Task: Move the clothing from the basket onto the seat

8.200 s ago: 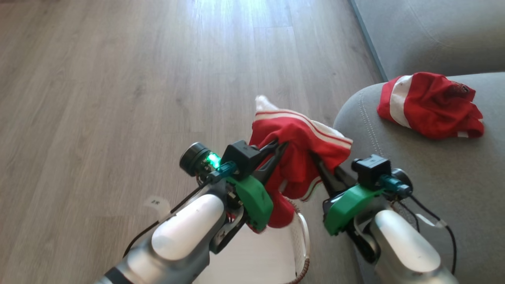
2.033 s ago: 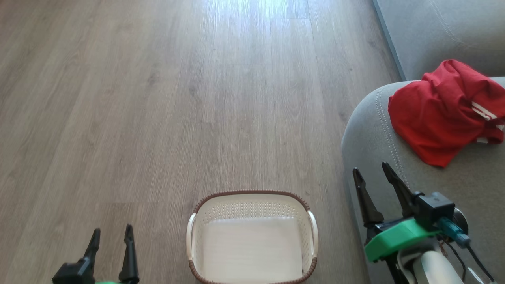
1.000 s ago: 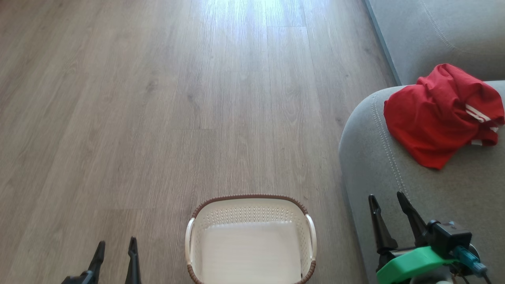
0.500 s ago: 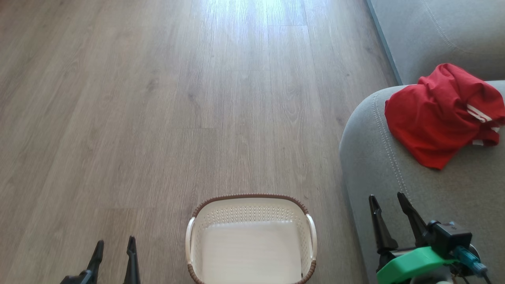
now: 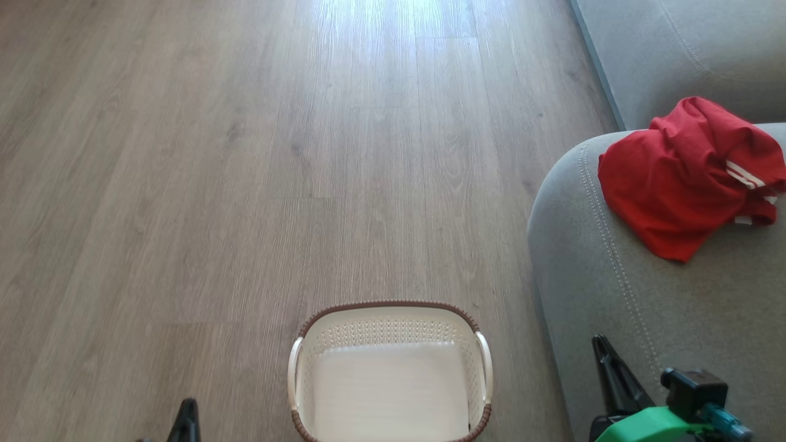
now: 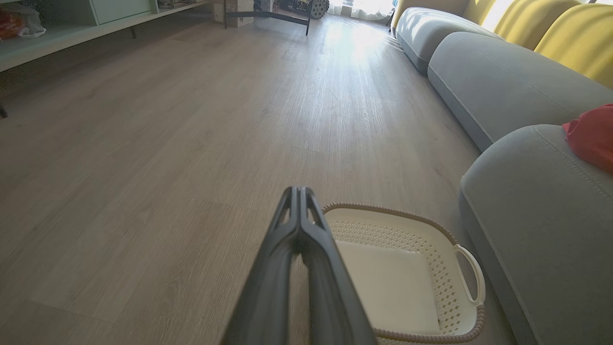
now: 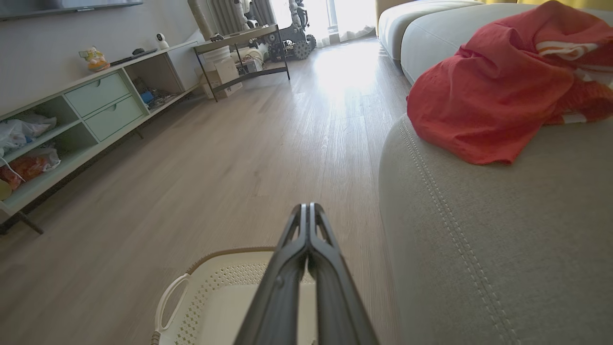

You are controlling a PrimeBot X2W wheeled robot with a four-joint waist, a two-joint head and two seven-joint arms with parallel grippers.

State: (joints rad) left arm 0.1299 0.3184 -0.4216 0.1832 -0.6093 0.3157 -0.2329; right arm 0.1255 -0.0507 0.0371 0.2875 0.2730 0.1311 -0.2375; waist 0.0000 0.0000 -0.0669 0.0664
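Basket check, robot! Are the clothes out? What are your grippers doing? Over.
Left gripper shut, empty. Right gripper shut, empty. Basket bare on floor, clothing heaped on seat. Nothing in the way.

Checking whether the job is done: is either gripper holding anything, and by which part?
Nothing is held. The left gripper and right gripper each have jaws shut on nothing; the clothing lies on the seat, the basket has none in it.

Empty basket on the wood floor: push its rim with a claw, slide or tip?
Probably slides: the basket looks like thin perforated plastic with nothing inside, so likely light, and the floor is smooth plank. Its low, wide shape makes tipping unlikely. The perforated walls may flex slightly; the side handle looks a firmer grab point.
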